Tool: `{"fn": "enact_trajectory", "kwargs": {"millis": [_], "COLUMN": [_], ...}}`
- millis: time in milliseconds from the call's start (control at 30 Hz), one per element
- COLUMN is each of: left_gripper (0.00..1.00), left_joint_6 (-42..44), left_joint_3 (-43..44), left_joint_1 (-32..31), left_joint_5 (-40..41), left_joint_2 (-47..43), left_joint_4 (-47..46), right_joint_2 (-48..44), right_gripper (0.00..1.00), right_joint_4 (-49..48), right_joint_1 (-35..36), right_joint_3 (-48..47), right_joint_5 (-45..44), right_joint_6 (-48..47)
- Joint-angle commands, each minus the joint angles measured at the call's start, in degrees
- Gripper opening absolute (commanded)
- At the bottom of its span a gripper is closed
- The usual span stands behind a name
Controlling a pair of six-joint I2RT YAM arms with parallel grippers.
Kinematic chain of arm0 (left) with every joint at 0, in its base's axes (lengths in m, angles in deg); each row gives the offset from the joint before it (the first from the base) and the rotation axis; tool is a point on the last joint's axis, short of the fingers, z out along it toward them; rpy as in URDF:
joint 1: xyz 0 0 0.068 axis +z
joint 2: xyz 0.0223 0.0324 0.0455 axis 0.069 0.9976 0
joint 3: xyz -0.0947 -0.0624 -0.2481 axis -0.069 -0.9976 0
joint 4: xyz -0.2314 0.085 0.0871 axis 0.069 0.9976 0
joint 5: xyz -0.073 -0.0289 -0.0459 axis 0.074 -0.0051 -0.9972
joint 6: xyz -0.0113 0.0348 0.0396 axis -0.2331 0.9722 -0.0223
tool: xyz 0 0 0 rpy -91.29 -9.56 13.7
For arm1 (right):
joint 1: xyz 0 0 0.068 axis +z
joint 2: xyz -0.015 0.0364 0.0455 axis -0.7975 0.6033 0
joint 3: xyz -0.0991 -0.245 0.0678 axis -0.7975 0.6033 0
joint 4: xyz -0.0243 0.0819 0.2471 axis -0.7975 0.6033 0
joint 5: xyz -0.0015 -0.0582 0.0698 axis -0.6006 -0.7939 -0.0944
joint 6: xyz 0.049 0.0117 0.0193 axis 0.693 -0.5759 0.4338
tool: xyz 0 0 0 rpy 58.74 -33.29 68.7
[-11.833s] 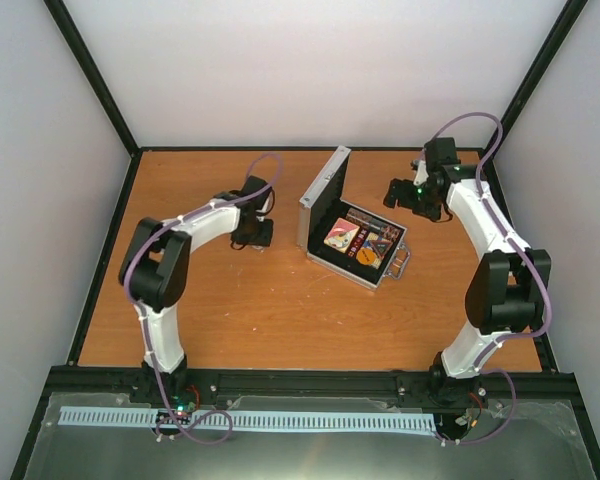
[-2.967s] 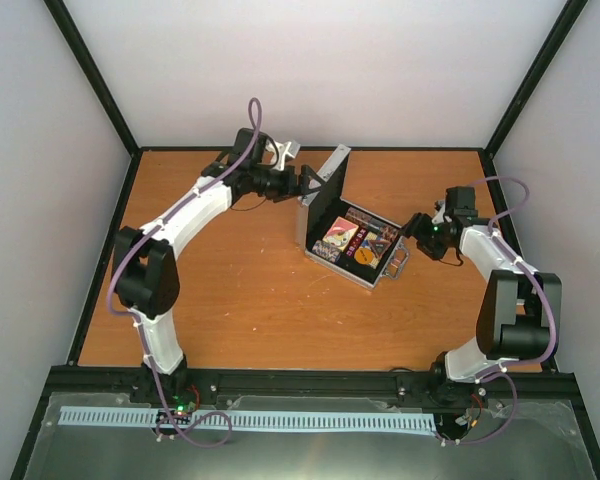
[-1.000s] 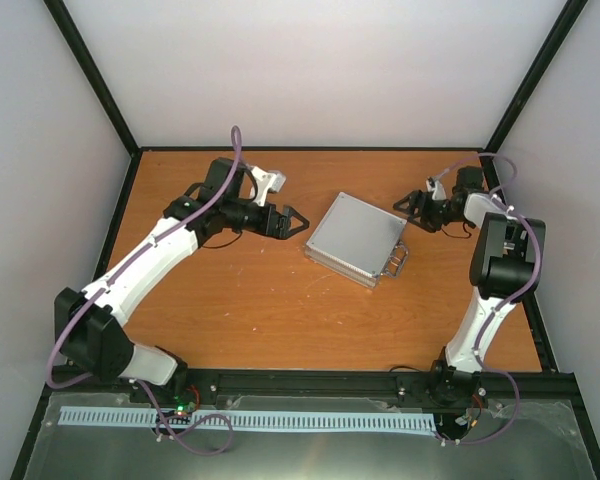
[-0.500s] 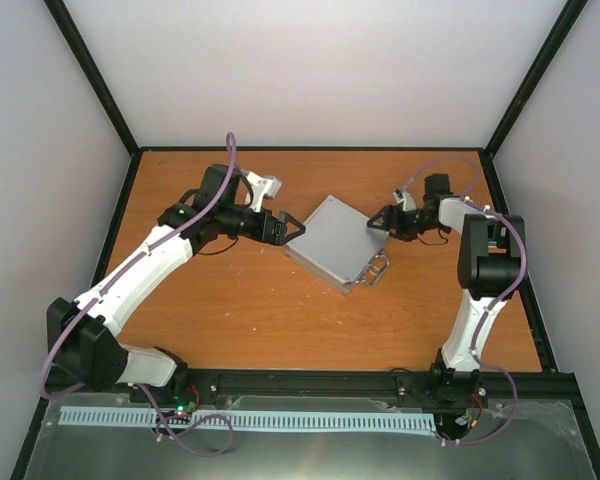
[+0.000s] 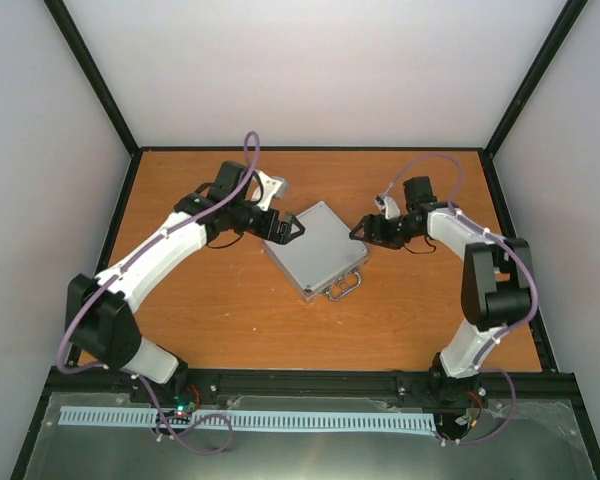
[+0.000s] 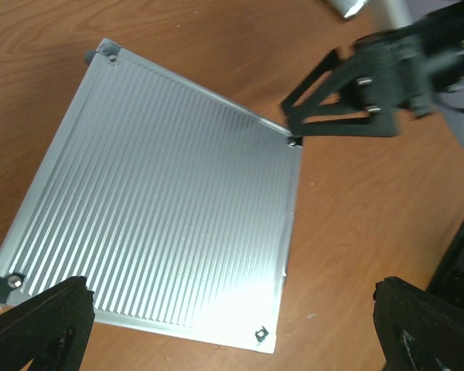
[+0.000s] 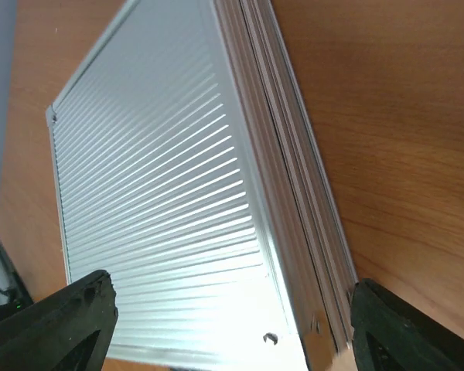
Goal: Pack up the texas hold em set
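The silver ribbed case (image 5: 315,250) of the texas hold em set lies shut and flat on the table, its handle (image 5: 345,285) facing the near side. Chips, cards and other pieces are hidden inside. My left gripper (image 5: 285,232) hovers open at the case's left corner; in the left wrist view the lid (image 6: 170,224) fills the space ahead and my left gripper (image 6: 232,332) has its fingers spread wide. My right gripper (image 5: 365,232) is open at the right corner. The right wrist view shows that corner (image 7: 294,332) between the jaws of my right gripper (image 7: 232,332). The right gripper (image 6: 356,97) shows in the left wrist view, one tip at the corner.
The orange wooden table (image 5: 230,320) is ringed by a black frame and white walls. Both arm bases sit on the black rail (image 5: 310,385) at the near edge.
Over the last second the shut case has slid left and towards the near edge, turning as it went. My right gripper followed it leftwards, and the left gripper stayed at its left corner.
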Motion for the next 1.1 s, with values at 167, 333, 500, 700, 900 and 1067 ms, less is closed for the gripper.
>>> {"fn": "enact_trajectory", "kwargs": {"millis": [167, 333, 500, 700, 900, 1067], "left_gripper": [1.00, 1.00, 1.00, 1.00, 1.00, 1.00], "left_joint_6": [14.8, 19.3, 22.7, 24.7, 24.8, 25.8], "left_joint_3": [10.5, 12.5, 13.0, 15.1, 16.2, 12.6], "left_joint_1": [2.6, 6.6, 7.9, 7.9, 7.9, 7.9], "left_joint_5": [-0.7, -4.3, -6.2, -7.4, -10.0, -10.1], "left_joint_2": [13.7, 20.1, 25.7, 33.0, 36.4, 35.6], "left_joint_4": [0.8, -0.1, -3.3, -4.8, -5.6, -7.5], "right_joint_2": [-21.6, -30.0, -32.5, -28.4, -19.1, -16.6], "right_gripper": [0.84, 0.85, 0.86, 0.87, 0.84, 0.83], "right_joint_4": [-1.8, -6.0, -13.2, -19.0, -22.9, -24.2], "right_joint_1": [-0.4, 3.2, 8.5, 12.1, 12.9, 13.5], "right_joint_3": [15.7, 24.2, 28.4, 26.6, 24.5, 25.3], "right_joint_5": [-6.4, -6.3, -7.1, -7.1, -4.0, -4.3], "right_joint_6": [8.9, 13.2, 16.5, 15.2, 11.9, 11.5]}}
